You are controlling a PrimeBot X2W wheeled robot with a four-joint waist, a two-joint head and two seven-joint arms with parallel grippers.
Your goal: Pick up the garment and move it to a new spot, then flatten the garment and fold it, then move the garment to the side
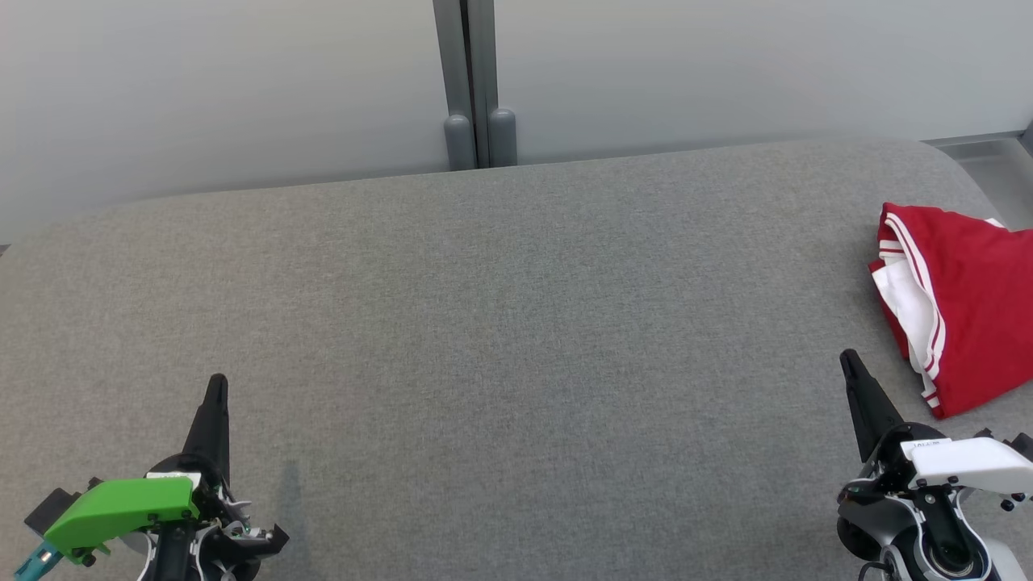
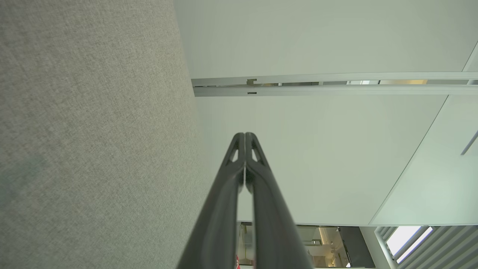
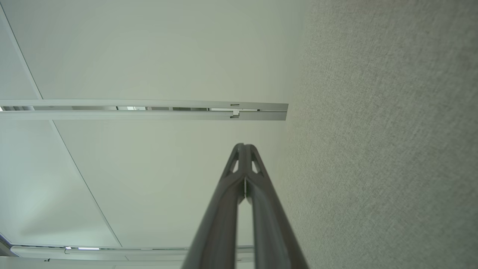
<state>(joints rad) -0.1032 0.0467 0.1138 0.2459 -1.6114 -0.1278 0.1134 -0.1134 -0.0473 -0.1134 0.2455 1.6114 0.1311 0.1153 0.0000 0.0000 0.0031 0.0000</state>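
A red garment (image 1: pixel 964 303) with white stripes and a white lining lies folded at the far right edge of the grey fabric surface (image 1: pixel 516 339); its right part runs out of the head view. My right gripper (image 1: pixel 849 361) is shut and empty at the lower right, its tip a short way left of the garment's near corner and apart from it. At the lower left my left gripper (image 1: pixel 217 382) is shut with nothing in it, far from the garment. In the wrist views the left gripper (image 2: pixel 244 135) and the right gripper (image 3: pixel 243 146) each show fingertips pressed together.
A pale wall with a grey vertical post (image 1: pixel 472 81) stands right behind the surface's far edge. The grey surface stretches wide between the two grippers. A pale ledge (image 1: pixel 989 165) shows at the far right corner.
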